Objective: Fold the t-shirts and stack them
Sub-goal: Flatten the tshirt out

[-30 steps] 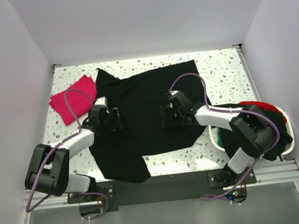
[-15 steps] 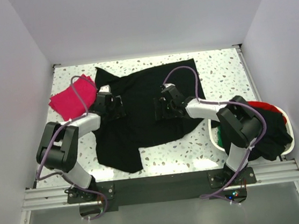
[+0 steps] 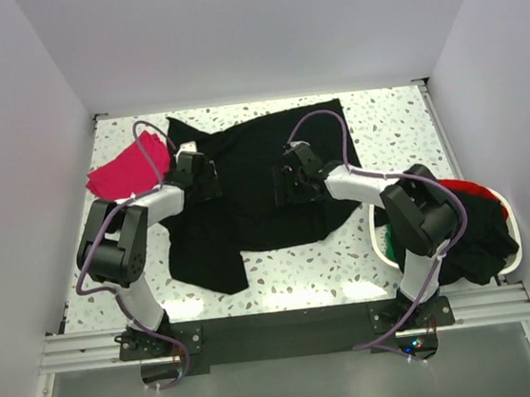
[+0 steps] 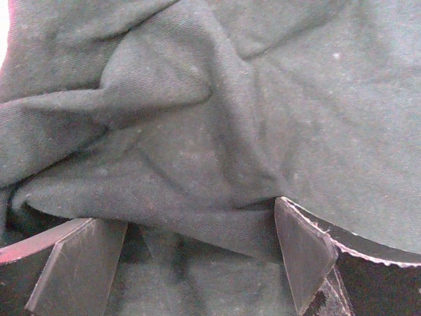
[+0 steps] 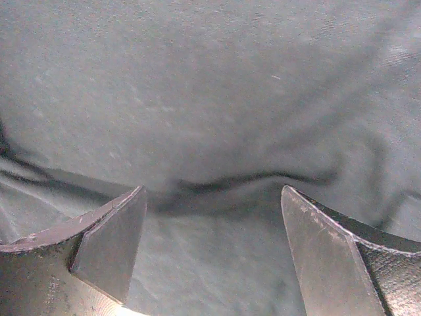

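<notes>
While the big black shirt (image 3: 251,157) lies spread out and wrinkled in the middle of the speckled table (image 3: 396,126), both arms reach onto it. The left gripper (image 3: 207,181) sits low on the shirt's left part. Its two fingers are wide apart, and a soft bump of black cloth lies between them. The right gripper (image 3: 278,185) rests near the shirt's middle. Its fingers are wide apart too, with a small crease between them. The pink shirt (image 3: 118,172) lies folded just beside the black one, on the left. A white basket (image 3: 376,234) on the right holds more shirts (image 3: 479,231), black and red.
</notes>
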